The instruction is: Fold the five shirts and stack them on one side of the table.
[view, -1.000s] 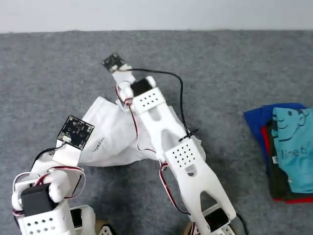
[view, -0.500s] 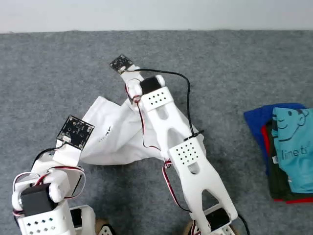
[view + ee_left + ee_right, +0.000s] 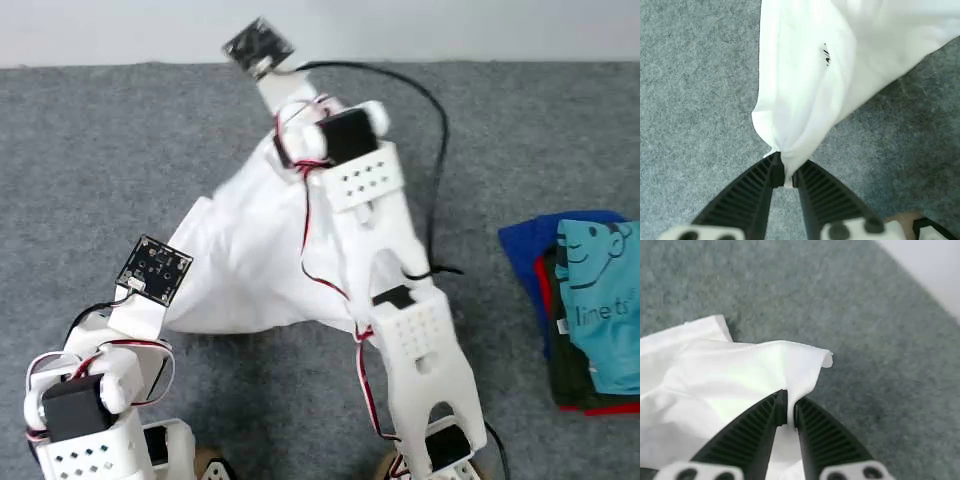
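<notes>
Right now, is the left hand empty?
No, the left hand is shut on a corner of the white shirt.

High cam fixed overhead, looks down over whole grey surface [image 3: 120, 130]. Wrist cams sit close behind own jaws, facing down past them; all 3 share white shirt [image 3: 250, 260].

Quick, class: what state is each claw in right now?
Left claw: closed on the white shirt.
Right claw: closed on the same white shirt.
</notes>
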You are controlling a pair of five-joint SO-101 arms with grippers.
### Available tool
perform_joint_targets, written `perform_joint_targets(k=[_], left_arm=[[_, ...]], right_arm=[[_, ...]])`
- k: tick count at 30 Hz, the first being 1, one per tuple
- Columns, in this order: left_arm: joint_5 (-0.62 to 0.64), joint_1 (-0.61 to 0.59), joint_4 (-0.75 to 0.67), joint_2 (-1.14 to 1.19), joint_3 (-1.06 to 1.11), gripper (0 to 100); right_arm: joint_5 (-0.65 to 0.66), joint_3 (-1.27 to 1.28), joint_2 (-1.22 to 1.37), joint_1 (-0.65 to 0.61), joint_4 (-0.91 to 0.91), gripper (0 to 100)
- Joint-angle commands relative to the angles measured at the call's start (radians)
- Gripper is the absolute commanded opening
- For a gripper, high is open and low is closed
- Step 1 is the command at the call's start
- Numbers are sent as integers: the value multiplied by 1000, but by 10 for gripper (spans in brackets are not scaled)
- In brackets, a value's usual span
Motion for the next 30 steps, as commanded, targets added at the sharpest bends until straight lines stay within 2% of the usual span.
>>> perform_joint_targets(k=[1,4,11,15,19,24,30], left_arm=[[8,-3,-12,-6,-8,14],[8,-3,-14,-8,-8,14],[9,0,8,2,-139,14],[11,-3,11,2,-188,14],[120,-3,-25,2,-268,14],[219,-2,-150,2,-351,14],[241,2,-250,-5,-378,14]], right_arm=[[8,81,-168,10,44,10],[8,253,-291,7,44,10],[32,980,-711,10,42,10],[37,1246,-980,39,41,10],[37,1300,-1222,127,41,10],[31,1298,-1455,245,38,10],[29,1297,-1676,386,5,10]])
